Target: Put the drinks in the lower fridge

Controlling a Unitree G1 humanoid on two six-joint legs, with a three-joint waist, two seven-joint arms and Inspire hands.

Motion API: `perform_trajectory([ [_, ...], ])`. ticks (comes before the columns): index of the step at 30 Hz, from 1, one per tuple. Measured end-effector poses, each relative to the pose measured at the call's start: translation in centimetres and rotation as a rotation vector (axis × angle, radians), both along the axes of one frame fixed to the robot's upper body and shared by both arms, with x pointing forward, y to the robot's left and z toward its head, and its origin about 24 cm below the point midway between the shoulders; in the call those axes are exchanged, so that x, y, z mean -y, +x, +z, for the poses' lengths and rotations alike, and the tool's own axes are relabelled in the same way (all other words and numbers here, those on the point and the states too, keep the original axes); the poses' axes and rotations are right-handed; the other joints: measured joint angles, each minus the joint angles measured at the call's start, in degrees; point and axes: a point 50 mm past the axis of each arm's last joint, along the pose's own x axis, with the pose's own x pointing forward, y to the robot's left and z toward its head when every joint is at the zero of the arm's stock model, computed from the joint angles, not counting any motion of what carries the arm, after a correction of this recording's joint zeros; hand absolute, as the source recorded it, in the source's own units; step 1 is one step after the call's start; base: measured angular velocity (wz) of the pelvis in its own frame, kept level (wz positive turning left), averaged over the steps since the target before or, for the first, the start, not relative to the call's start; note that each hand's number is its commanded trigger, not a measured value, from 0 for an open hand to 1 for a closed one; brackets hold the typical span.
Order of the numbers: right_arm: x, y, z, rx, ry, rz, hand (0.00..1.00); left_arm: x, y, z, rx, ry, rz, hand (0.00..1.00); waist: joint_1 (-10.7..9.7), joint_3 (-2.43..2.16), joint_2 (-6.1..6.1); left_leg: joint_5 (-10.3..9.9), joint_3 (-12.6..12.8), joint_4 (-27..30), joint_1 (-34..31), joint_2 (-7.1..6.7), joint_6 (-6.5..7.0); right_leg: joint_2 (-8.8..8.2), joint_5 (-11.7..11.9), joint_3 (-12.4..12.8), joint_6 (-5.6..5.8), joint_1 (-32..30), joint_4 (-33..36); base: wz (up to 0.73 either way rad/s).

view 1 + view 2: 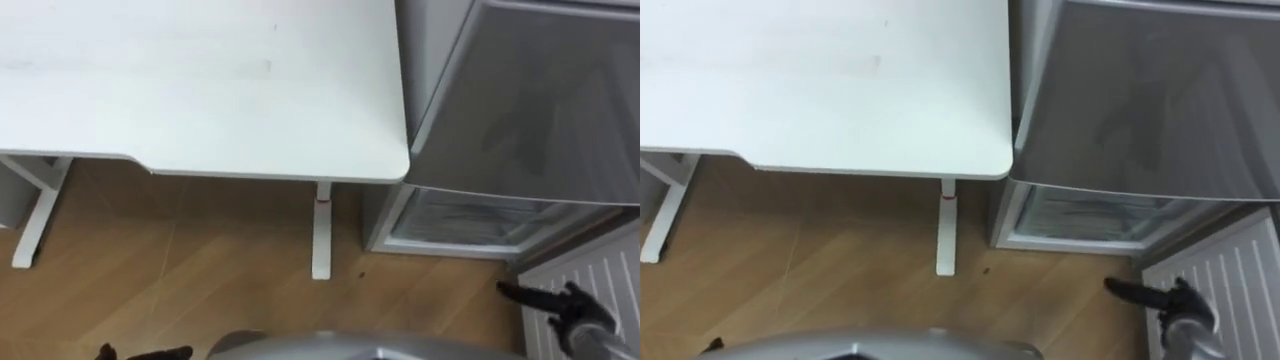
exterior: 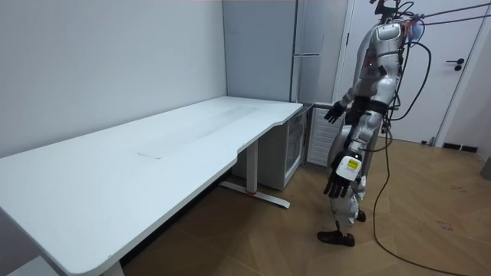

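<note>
Evidently pre-pick: the tall grey fridge's (image 1: pixel 530 100) lower compartment (image 1: pixel 465 222) stood open, the right hand (image 1: pixel 572 304) reached with fingers straight and empty, the left hand (image 2: pixel 338 182) hung relaxed and empty, so the next move called for finding a drink.

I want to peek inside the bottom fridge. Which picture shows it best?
The left eye view: it looks down into the open lower fridge. The right eye view shows much the same; the room view shows it from the side, past the table.
</note>
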Motion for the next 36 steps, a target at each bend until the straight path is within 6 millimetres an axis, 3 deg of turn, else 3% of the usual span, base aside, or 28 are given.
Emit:
perform_trajectory([
  [6, 3.7, 1.5, 3.3, 0.050, -0.189, -0.025, 0.00, -0.9, -0.3, 0.4, -0.019, 0.032, -0.025, 0.00, -1.54, -0.07, -1.12, -0.03, 0.25, -0.19, 0.12, 0.00, 0.03, 0.01, 0.00, 0.58, 0.01, -0.25, 0.10, -0.04],
  [8, 5.5, 2.2, 5.3, 0.086, -0.274, -0.035, 0.00, -1.2, -0.4, 0.5, -0.013, 0.035, -0.008, 0.00, -2.45, -0.22, -1.40, -0.03, 0.16, -0.26, -0.21, 0.00, 0.03, 0.02, 0.00, 0.54, 0.01, -0.48, 0.09, 0.00],
  [17, 10.5, 2.7, 11.2, 0.170, -0.494, -0.176, 0.00, -2.4, -2.1, 1.0, -0.029, 0.039, 0.026, 0.00, -3.91, -0.36, -1.98, -0.03, 0.02, -0.02, -0.36, 0.04, 0.02, 0.12, 0.01, 0.81, 0.00, -0.81, 0.01, 0.00],
  [20, 11.6, 2.3, 12.3, 0.163, -0.533, -0.223, 0.00, -3.1, -2.4, 1.3, -0.031, 0.061, 0.038, 0.00, -4.11, -0.41, -1.98, -0.04, -0.12, 0.04, -0.58, 0.18, 0.00, 0.28, 0.03, 0.78, -0.03, -0.93, -0.03, 0.00],
  [24, 12.3, 1.0, 12.3, 0.135, -0.546, -0.297, 0.00, -3.7, -2.6, 1.6, -0.032, 0.080, 0.053, 0.00, -4.10, -0.48, -1.90, -0.04, -0.19, 0.16, -0.66, 0.29, -0.02, 0.40, 0.04, 0.80, -0.06, -0.93, -0.01, 0.00],
  [36, 11.8, -3.6, 8.9, -0.151, -0.446, -0.341, 0.00, -4.8, -2.3, 2.2, -0.104, 0.108, -0.084, 0.00, -4.18, -0.64, -1.49, -0.53, -0.70, 2.03, -1.76, 0.89, -0.07, 0.92, 0.27, 0.76, -0.43, -1.04, 0.14, 0.01],
])
